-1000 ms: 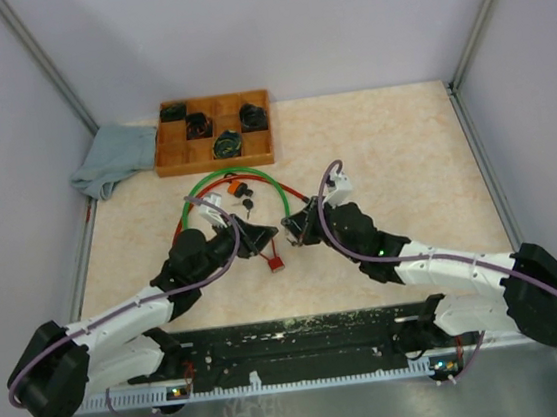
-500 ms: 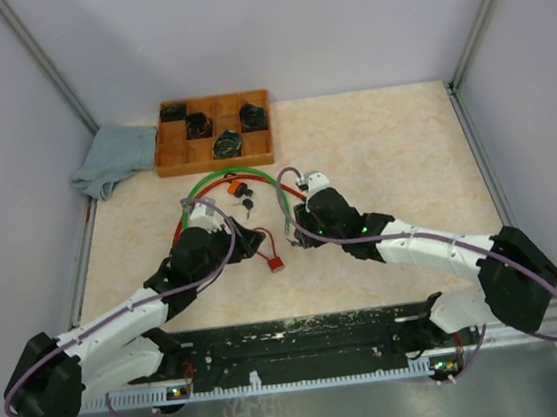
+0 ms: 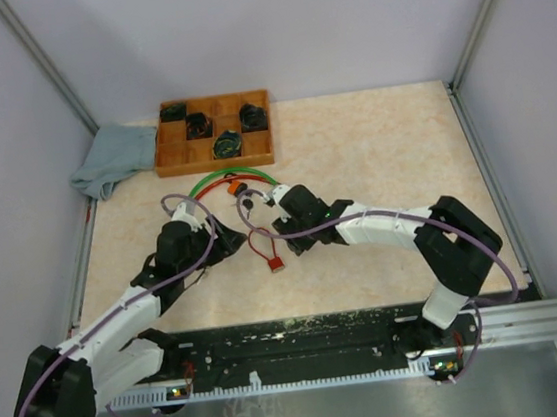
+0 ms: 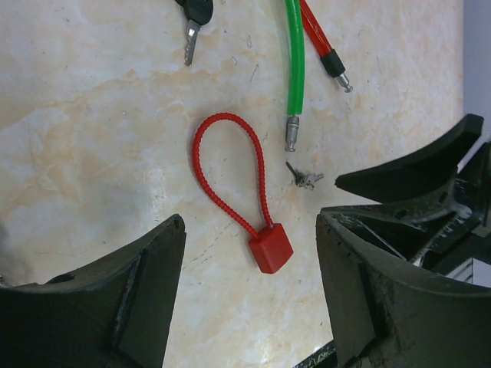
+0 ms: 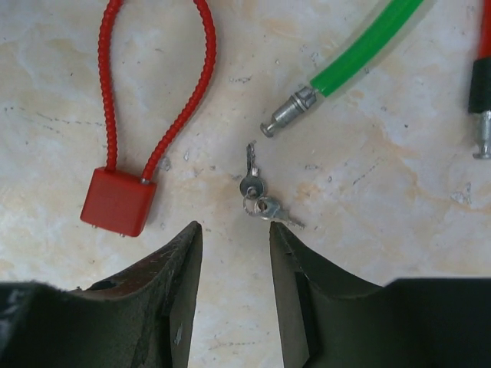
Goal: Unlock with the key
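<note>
A red cable lock lies flat on the table, its square body [image 4: 270,248] [image 5: 119,201] [image 3: 276,264] closed on its ribbed loop [image 4: 222,169]. Two small silver keys on a ring [image 5: 257,195] [image 4: 304,179] lie loose just right of it. My left gripper [image 4: 249,230] [image 3: 230,242] is open above the table, with the lock body beyond its fingertips and untouched. My right gripper [image 5: 234,230] [image 3: 269,232] is open and empty, its tips just short of the keys.
A green cable [image 5: 360,50] [image 3: 230,179] with a metal end and a red cable [image 4: 322,46] lie just beyond. Black-headed keys [image 4: 192,23] and an orange lock [image 3: 233,188] sit nearby. A wooden tray [image 3: 216,160] and grey cloth [image 3: 112,157] are at the back left.
Both grippers have opened. The right arm has come down close to the keys. The left gripper has drawn back to the left. The red lock has stayed where it was.
</note>
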Motion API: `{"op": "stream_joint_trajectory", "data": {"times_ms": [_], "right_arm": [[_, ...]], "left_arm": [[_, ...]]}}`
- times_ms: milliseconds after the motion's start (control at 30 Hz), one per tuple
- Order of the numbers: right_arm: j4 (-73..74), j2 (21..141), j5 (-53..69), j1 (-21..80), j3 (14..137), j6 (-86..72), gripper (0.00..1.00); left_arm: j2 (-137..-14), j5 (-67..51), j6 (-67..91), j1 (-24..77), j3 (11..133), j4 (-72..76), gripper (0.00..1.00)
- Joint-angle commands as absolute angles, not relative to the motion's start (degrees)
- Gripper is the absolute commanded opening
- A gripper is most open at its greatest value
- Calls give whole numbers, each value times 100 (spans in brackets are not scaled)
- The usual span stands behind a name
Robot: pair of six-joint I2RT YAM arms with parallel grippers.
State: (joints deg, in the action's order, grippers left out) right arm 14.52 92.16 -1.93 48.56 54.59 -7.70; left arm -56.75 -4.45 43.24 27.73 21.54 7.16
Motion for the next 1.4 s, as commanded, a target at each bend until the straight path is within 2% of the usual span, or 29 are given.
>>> {"op": "stream_joint_trajectory", "data": {"times_ms": [0, 300, 400, 533, 667, 1367], "right_arm": [[1545, 9667, -217, 4799, 6022, -226, 39], [1838, 10307, -335, 4800, 6390, 42, 30], [1952, 10379, -358, 4798, 6416, 67, 23], [2035, 10281, -351, 4801, 6333, 70, 9], [1923, 10013, -239, 4800, 6136, 10, 0], [-828, 7890, 632, 4894, 4362, -557, 0]], "left_arm": [[-5565, -689, 4258, 2699, 2160, 490, 74], [-5858, -905, 4244, 2647, 2264, 513, 74], [-5918, -976, 4264, 2639, 2281, 548, 74], [-5965, -1121, 4289, 2632, 2295, 607, 74], [-6113, -1467, 4261, 2636, 2387, 680, 74], [-7048, -3326, 5252, 2641, 2525, 2209, 73]]}}
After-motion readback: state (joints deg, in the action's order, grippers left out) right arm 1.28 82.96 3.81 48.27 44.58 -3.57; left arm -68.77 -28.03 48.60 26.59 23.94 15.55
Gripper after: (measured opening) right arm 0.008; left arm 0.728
